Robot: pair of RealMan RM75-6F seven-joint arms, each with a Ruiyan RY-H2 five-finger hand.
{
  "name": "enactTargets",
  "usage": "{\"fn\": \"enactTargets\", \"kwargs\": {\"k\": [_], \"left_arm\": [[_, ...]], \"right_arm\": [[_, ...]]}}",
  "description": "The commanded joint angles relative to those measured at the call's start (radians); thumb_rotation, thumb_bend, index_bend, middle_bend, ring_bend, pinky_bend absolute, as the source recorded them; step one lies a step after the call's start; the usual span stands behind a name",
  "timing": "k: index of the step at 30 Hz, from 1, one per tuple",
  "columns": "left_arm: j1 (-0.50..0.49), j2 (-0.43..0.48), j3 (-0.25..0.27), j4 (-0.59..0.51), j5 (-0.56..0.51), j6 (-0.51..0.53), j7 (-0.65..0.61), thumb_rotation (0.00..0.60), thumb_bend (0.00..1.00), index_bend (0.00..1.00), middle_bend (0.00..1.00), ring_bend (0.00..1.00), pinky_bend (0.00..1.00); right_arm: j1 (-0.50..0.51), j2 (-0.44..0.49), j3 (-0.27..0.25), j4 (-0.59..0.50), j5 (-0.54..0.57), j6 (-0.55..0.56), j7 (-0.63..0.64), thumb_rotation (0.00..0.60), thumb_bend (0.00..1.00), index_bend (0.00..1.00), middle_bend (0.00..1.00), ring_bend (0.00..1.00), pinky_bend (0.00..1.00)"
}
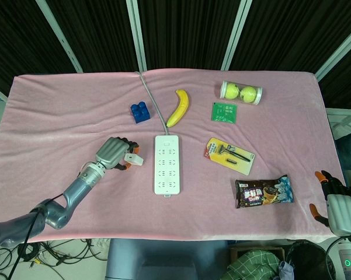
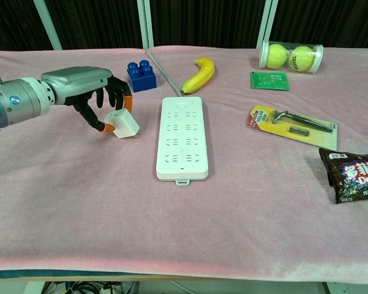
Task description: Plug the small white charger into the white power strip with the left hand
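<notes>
Two cameras frame your table draped in pink cloth (image 1: 58, 111). Your left hand (image 2: 92, 92) reaches in from the left, its orange-tipped fingers (image 2: 104, 127) curled around the small white charger (image 2: 122, 123), which is just left of the white power strip (image 2: 182, 138). The chest view shows you the charger as a plain white cube, touched by the fingertips on its left side and top, apart from the strip. From the head view the same hand (image 1: 114, 153) leaves most of the charger (image 1: 133, 157) in view at the fingertips. Whether the charger is lifted or resting on the cloth cannot be told.

Only the head view shows your right hand (image 1: 337, 201), at the table's right edge, fingers spread and holding nothing.

Beyond the strip lie a blue block (image 2: 141, 75), a banana (image 2: 199, 74) and the strip's grey cable (image 1: 152, 99). To its right you have a tube of tennis balls (image 2: 291, 57), a green packet (image 2: 269, 80), a carded razor (image 2: 292, 125) and a brown snack bag (image 2: 355, 173).
</notes>
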Motion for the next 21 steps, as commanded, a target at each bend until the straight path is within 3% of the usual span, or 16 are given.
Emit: {"fn": "enactTargets", "kwargs": {"k": [1, 10, 21], "left_arm": [[0.000, -0.002, -0.002, 0.001, 0.000, 0.001, -0.001, 0.600, 0.26, 0.39, 0.47, 0.37, 0.46], [-0.001, -0.006, -0.005, 0.006, 0.001, -0.002, 0.002, 0.600, 0.26, 0.41, 0.50, 0.40, 0.48], [-0.001, -0.009, -0.009, 0.006, 0.003, -0.002, 0.012, 0.600, 0.35, 0.49, 0.56, 0.46, 0.53]], "right_arm": [[0.000, 0.000, 0.000, 0.000, 0.001, 0.000, 0.000, 0.600, 0.25, 0.12, 0.09, 0.16, 0.27], [0.001, 0.001, 0.000, -0.002, 0.004, -0.004, -0.001, 0.600, 0.25, 0.12, 0.09, 0.16, 0.27], [0.003, 0.006, 0.001, -0.011, 0.020, -0.014, -0.002, 0.600, 0.25, 0.12, 0.09, 0.16, 0.27]]}}
